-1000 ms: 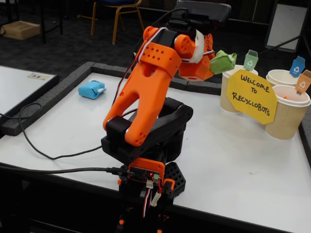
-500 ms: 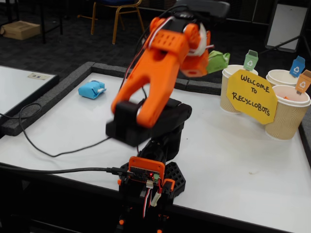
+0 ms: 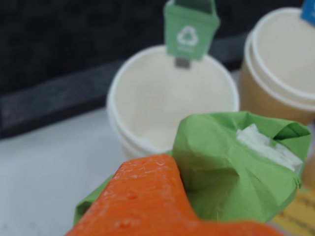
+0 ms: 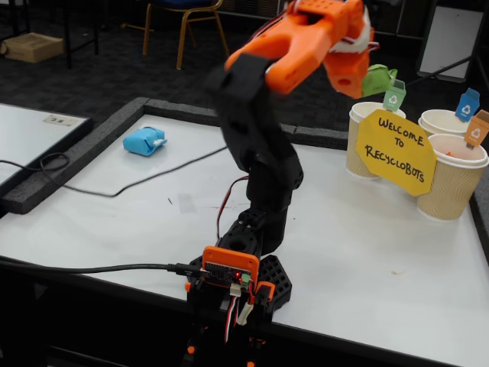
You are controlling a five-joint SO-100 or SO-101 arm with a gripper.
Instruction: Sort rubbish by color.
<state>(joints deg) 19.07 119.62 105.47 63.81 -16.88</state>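
Arm raised and stretched toward the cups at the far right of the bench (image 4: 367, 229) in the fixed view. Hand (image 4: 365, 76) closed around the green wad (image 4: 377, 79), which is held in the air, clear of the bench surface.

Wrist view: green wad (image 3: 236, 167) fills the lower right, with an orange finger (image 3: 147, 196) pressed against its left side. A bit of white paper shows in a fold at its top. Behind and below it stands the open cup with the green recycling tag (image 3: 189, 27); that cup (image 3: 147, 98) looks empty inside. The wad is up beside the cup's rim, over its near edge; whether it is fully over the opening I cannot tell.

Fixed view: same cup (image 4: 359, 145) stands leftmost of the group, partly behind the yellow sign (image 4: 396, 151). Two more cups to the right, one with a blue tag (image 4: 467, 105), one with an orange tag (image 4: 477, 128).

Blue wad (image 4: 144, 141) lies on the bench at far left, well apart from arm and cups. A black cable (image 4: 114, 191) trails across the bench near it.
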